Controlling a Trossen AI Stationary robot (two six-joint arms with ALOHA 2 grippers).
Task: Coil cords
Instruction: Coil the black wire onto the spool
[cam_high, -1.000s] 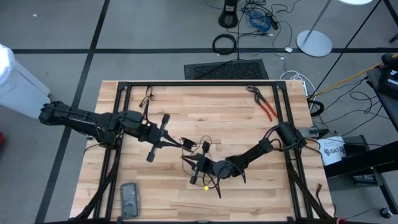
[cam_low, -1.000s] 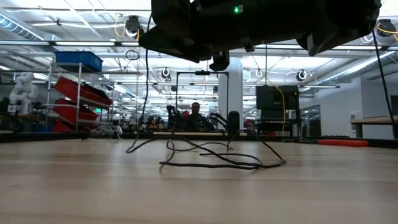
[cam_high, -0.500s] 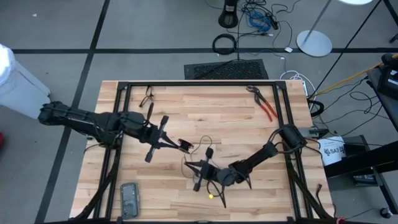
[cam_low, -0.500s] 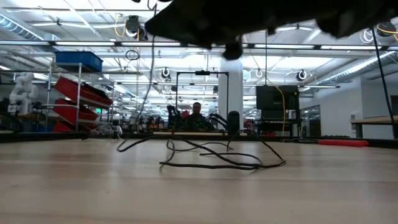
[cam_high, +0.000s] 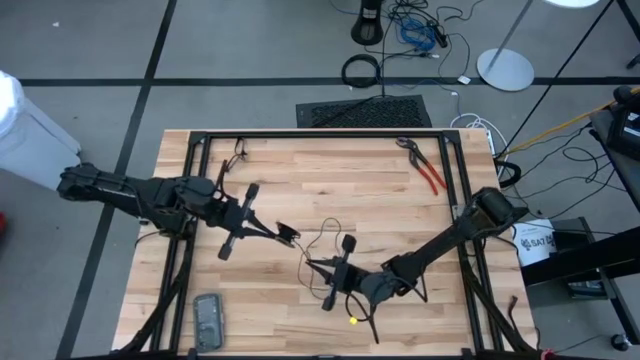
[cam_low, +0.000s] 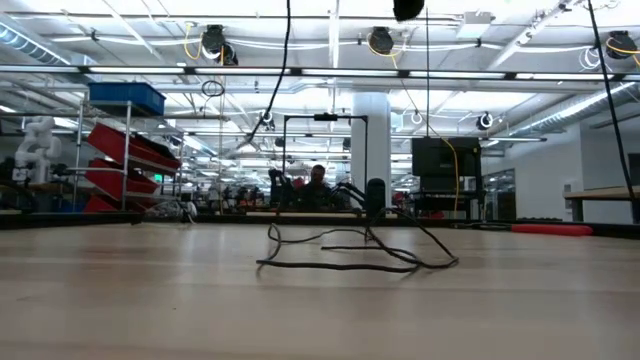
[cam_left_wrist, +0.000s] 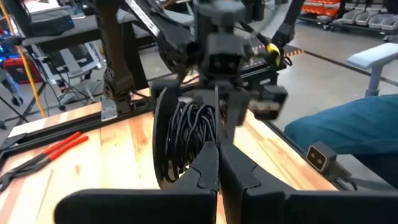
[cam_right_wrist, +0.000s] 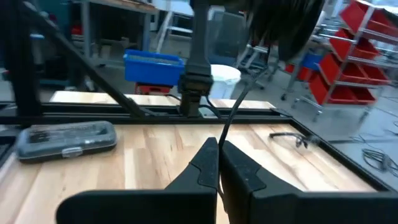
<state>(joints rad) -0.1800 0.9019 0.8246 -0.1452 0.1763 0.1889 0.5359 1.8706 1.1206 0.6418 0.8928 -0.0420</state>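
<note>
a: where is the cord (cam_high: 322, 243) at this moment?

b: near the middle of the bench (cam_high: 380, 195). from above, it runs in thin loops between the two pincers. the low view shows part of it lying in loose curves on the wood (cam_low: 345, 262), with one strand rising out of the top of the picture.

a: and the left pincer (cam_high: 291, 238)?

b: it is out over the middle of the bench, left of the loops, with its fingers clenched together. in the left wrist view the fingers (cam_left_wrist: 208, 171) meet at a seam, and a bundle of black cord windings (cam_left_wrist: 186, 134) shows just past them. whether the tips pinch the cord itself cannot be told.

a: the right one?

b: the right pincer (cam_high: 312, 263) is nearer the front edge, reaching in from the right, fingers clenched too. in its wrist view a strand of the cord (cam_right_wrist: 231, 118) comes up from between the fingertips, so it is grasping the cord.

a: anything else on the bench?

b: red-handled pliers (cam_high: 425, 168) near the far right corner, a grey case (cam_high: 208, 321) near the front left corner, and a small black-handled tool at the far left. all sit well apart from the cord.
</note>
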